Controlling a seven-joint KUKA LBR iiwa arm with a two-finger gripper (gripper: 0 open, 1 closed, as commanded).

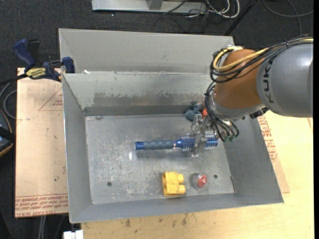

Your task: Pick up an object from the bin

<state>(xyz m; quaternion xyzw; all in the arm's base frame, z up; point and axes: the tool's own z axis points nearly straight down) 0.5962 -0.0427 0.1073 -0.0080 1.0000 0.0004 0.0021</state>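
Grey arm [294, 78] lettered "KU", fingers [199, 135] at bristle head of blue brush [157, 145], pinching or spread unclear, handle pointing away

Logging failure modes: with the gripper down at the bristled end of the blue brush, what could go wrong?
The gripper sits at the bristled end of the blue brush, far from its handle; lifted from there, the handle may droop and the brush slip out. Bristles probably yield, weakening any hold. The arm is close to a blue-grey thing by the back wall and might nudge it.
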